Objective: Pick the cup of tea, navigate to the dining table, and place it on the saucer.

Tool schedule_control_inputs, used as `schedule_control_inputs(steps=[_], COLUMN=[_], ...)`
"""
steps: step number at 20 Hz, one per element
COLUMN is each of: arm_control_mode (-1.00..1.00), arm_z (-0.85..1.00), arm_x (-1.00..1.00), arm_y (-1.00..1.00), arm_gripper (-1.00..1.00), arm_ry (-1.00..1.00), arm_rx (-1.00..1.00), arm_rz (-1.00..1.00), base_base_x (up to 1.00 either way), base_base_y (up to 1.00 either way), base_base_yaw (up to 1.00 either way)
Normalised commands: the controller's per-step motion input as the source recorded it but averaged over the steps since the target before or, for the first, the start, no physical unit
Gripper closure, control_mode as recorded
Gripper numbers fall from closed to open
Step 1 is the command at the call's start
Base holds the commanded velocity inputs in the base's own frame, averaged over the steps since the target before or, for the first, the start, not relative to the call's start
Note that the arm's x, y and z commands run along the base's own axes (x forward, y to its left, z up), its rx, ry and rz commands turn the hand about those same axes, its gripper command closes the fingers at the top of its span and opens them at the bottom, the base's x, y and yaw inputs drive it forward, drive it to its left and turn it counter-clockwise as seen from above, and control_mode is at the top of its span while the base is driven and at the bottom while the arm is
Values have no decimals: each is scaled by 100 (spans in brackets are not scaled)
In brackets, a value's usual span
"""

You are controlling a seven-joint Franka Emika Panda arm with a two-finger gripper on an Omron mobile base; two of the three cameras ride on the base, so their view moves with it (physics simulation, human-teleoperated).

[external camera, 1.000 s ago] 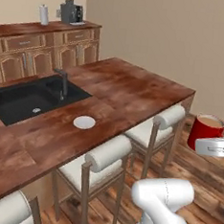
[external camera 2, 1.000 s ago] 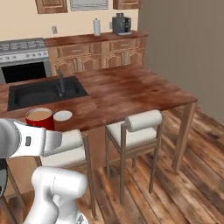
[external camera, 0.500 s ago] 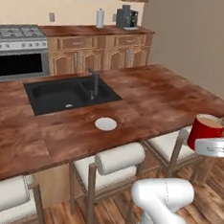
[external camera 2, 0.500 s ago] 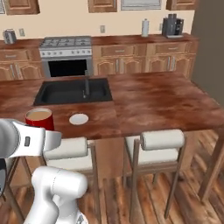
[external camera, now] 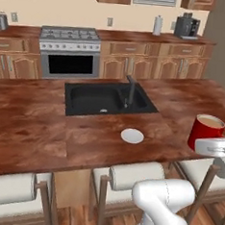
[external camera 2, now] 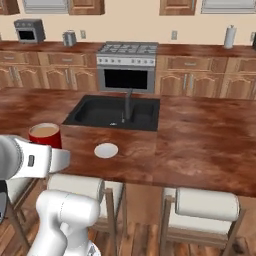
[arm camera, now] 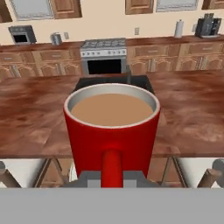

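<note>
While held upright, the cup of tea (arm camera: 112, 131) brims with tan liquid.

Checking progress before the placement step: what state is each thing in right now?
cup of tea: full, upright, carried in the air, not yet on the table
gripper: shut on the cup's handle
saucer: bare, flat on the dining table in front of the sink
sink: dry, nothing in it, no water from the faucet
stools: tucked under the table edge
</note>
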Motion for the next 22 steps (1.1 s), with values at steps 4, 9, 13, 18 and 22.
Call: schedule_control_inputs(steps=[4, 9, 13, 18, 22], arm_control_mode=[100, -100, -100, -100, -100], arm_z=[0, -1, -14, -22, -17], arm_x=[0, 16, 82, 77, 80], arm_y=[0, -10, -49, -42, -5], arm_gripper=[100, 100, 100, 100, 100], arm_ry=[0, 0, 0, 0, 0], arm_rx=[0, 1, 6, 2, 0], arm_rz=[0, 7, 34, 36, 22], base_base_x=[74, 63, 0, 0, 0], base_base_y=[-42, -38, 0, 0, 0], base_base_yaw=[45, 33, 0, 0, 0])
